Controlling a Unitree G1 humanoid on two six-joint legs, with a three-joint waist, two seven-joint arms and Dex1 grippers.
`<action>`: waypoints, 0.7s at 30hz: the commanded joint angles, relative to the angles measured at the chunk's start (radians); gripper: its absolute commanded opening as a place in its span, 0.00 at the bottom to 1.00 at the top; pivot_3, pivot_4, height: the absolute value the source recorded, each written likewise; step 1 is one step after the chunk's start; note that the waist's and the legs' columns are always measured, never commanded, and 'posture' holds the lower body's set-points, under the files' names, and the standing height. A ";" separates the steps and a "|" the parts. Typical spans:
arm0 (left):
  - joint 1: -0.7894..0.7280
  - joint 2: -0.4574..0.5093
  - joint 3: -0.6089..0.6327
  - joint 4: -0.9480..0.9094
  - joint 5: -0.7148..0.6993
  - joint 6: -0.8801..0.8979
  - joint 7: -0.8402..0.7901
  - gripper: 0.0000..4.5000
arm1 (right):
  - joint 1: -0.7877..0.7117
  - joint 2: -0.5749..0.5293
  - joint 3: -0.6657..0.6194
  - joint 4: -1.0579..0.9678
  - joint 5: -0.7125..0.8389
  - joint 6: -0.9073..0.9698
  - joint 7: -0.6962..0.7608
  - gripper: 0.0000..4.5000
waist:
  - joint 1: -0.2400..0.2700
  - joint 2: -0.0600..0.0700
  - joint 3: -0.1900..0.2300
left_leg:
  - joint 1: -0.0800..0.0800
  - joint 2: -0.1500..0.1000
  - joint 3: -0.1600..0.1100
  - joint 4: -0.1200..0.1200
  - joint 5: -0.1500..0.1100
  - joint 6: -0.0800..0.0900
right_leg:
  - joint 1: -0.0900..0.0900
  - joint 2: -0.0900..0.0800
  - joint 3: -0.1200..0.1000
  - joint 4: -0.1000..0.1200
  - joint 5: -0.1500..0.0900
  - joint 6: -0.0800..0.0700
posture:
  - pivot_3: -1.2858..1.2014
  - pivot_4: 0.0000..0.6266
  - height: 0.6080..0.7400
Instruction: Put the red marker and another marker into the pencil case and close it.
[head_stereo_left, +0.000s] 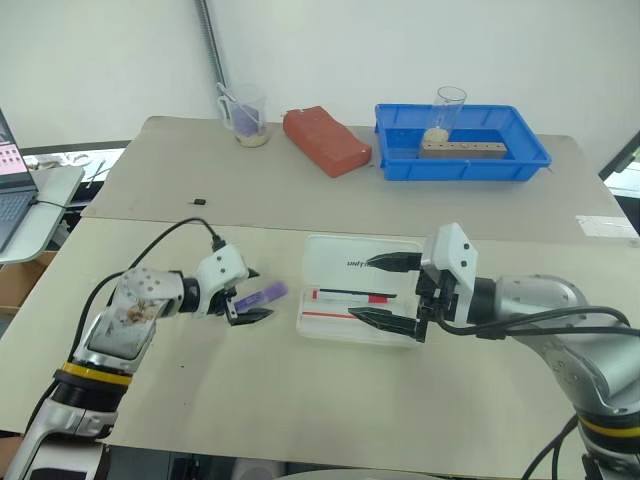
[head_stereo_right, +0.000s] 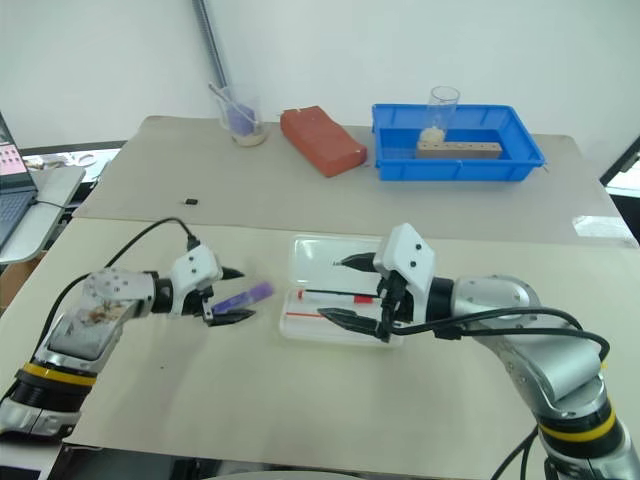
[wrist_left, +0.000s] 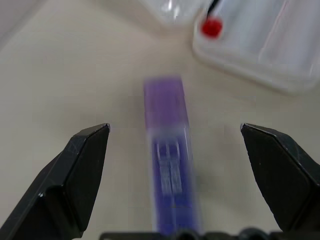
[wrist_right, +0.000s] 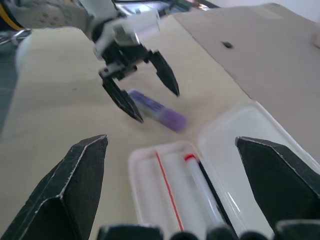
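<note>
Lying between the spread fingers of the left gripper (head_stereo_left: 247, 297), the purple highlighter (head_stereo_left: 260, 296) rests on the table, still outside the pencil case (head_stereo_left: 362, 300). Beyond it the red marker (head_stereo_left: 352, 296) sits inside the open case, under the right gripper (head_stereo_left: 392, 290), whose fingers also stand apart and empty. Highlighter and lid closing remain.

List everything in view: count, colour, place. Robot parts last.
pencil case: 1, frosted white, lid open, table centre
red marker: 1, white barrel with red ends, inside case
thin red pen: 1, inside case, near edge
purple highlighter: 1, on table left of case, between left fingers
blue bin: 1, far right; holds a clear cup and a wooden block
red brick-like block: 1, far centre
measuring cup: 1, clear, far left
laptop: 1, left edge
left gripper: open
right gripper: open, over case
</note>
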 joint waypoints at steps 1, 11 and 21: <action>0.035 0.012 0.031 -0.012 -0.007 -0.025 0.015 0.94 | -0.038 -0.005 0.012 0.004 0.014 0.002 0.030 1.00 | 0.009 0.000 0.000 | 0.000 0.000 0.001 0.000 0.000 0.000 | 0.000 -0.002 0.000 -0.001 0.000 0.000 | 0.52 0.24 1.00; 0.065 0.021 0.048 -0.059 -0.027 -0.045 0.016 0.21 | -0.061 -0.017 0.012 0.022 0.013 0.007 0.058 1.00 | 0.003 0.001 -0.001 | -0.001 0.001 0.003 -0.002 0.000 0.000 | 0.000 -0.003 0.000 0.000 0.000 -0.002 | 0.52 0.24 1.00; -0.142 -0.050 -0.133 -0.245 -0.047 -0.072 -0.105 0.21 | 0.125 -0.118 -0.052 0.010 -0.070 -0.060 0.064 1.00 | 0.019 0.002 -0.002 | -0.002 -0.001 0.007 -0.001 0.000 0.000 | 0.001 -0.004 0.001 -0.003 0.000 -0.001 | 0.52 0.24 1.00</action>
